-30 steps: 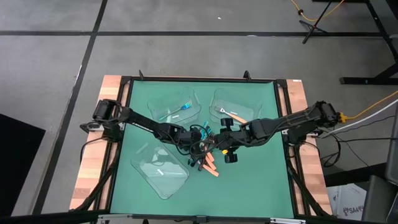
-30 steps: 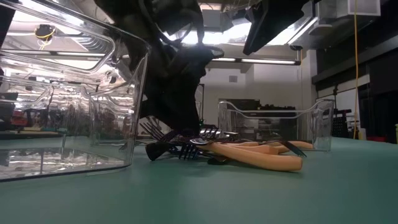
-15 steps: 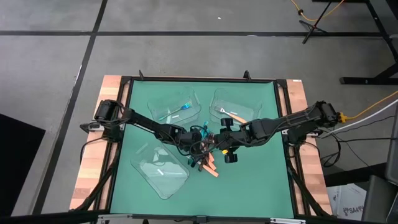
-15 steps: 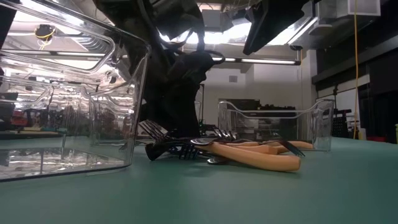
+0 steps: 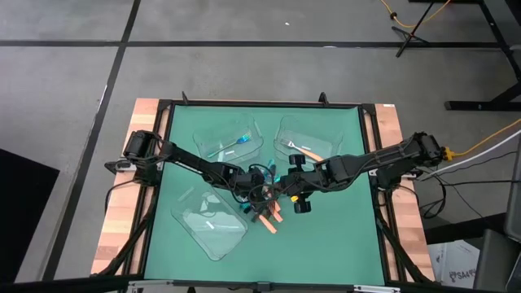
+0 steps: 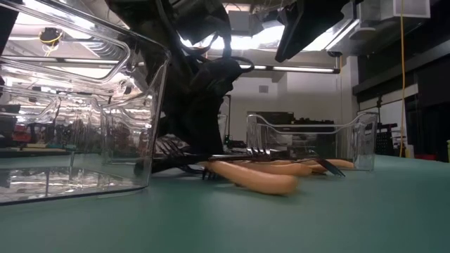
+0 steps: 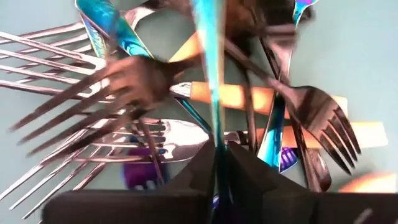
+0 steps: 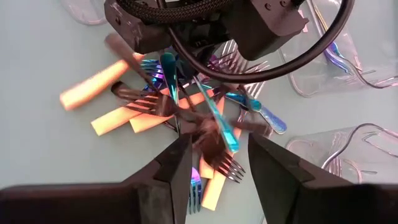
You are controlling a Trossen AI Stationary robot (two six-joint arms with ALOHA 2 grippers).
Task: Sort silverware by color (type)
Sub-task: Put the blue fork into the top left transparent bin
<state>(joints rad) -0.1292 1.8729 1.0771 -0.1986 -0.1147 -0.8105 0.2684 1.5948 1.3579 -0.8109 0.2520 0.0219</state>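
Your left gripper (image 7: 219, 163) is pinched on an iridescent utensil (image 7: 208, 62) in the silverware pile (image 5: 264, 199) between the clear trays (image 5: 230, 140); your right gripper (image 8: 217, 163) hovers just beside the pile, fingers spread and empty.

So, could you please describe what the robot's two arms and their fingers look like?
Both arms are dark, slim and jointed, the left arm and the right arm alike. Black cables loop around the left wrist. The right gripper's fingers are black, blocky and flat-sided, as are the left gripper's fingers. No markings are readable.
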